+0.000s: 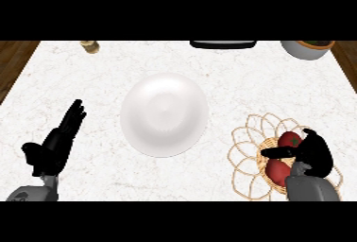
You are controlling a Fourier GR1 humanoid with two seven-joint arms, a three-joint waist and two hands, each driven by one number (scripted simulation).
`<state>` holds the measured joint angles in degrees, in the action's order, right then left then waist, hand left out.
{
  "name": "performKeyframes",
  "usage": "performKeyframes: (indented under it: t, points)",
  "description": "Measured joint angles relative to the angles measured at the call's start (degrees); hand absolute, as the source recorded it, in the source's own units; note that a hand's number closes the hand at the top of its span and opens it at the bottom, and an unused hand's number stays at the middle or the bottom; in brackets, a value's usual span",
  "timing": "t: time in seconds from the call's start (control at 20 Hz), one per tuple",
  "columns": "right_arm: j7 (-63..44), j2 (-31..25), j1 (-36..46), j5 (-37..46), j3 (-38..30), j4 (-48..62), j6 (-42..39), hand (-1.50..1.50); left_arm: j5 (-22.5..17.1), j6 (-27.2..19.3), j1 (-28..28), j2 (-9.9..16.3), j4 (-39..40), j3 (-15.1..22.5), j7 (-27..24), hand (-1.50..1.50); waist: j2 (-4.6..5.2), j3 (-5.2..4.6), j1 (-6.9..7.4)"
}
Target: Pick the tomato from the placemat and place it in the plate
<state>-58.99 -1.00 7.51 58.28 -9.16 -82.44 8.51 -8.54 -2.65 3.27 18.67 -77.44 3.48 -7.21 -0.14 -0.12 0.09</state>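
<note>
Reaching my right hand [315,153] toward a tomato [287,141] on the placemat [245,142]; left hand [57,142] w/ fingers straight, resting.

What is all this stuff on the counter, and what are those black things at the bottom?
Counter: one, white marbled, fills the view.
Plate: one, white, centre.
Placemat: one, tan woven loops, lower right.
Tomatoes: two, red, on the placemat, partly hidden by the right hand.
Small jar: one, tan, far left edge.
Dark dish: one, far edge, cut off.
Pot: one, grey, far right corner.
Left hand: black, fingers straight, resting lower left.
Right hand: black, over the placemat by the tomatoes.
</note>
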Motion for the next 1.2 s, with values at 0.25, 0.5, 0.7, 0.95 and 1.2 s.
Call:
performKeyframes:
  t: [0.25,0.5,0.7,0.95,1.2]
  points:
    - [2.32,-1.32,0.74,-1.64,-0.15,2.29,0.5,1.5,1.19,1.22,-0.41,-1.1,-0.1,-1.32,-0.02,0.0,-0.27,-0.43,-0.16]
    - [4.49,-2.06,0.72,-1.54,0.76,3.13,1.64,1.5,2.42,2.34,0.21,-2.09,2.54,-2.41,-1.46,0.0,-0.3,-0.45,-0.2]
    - [11.51,-4.34,0.5,-1.76,4.41,2.64,-0.36,1.5,2.51,2.52,0.65,-1.77,1.39,-2.83,-0.14,0.0,-0.27,-0.23,0.12]
    - [30.91,-10.46,-1.22,-3.95,12.86,1.11,-6.14,1.5,2.82,2.6,0.4,-2.16,0.66,-2.15,-0.05,0.0,-0.29,-0.11,0.64]
    - [47.64,-16.63,-4.82,-8.11,14.63,-3.49,-6.46,1.5,2.8,2.67,-0.58,-1.98,0.72,-2.88,-0.57,0.0,-0.12,0.08,-0.13]
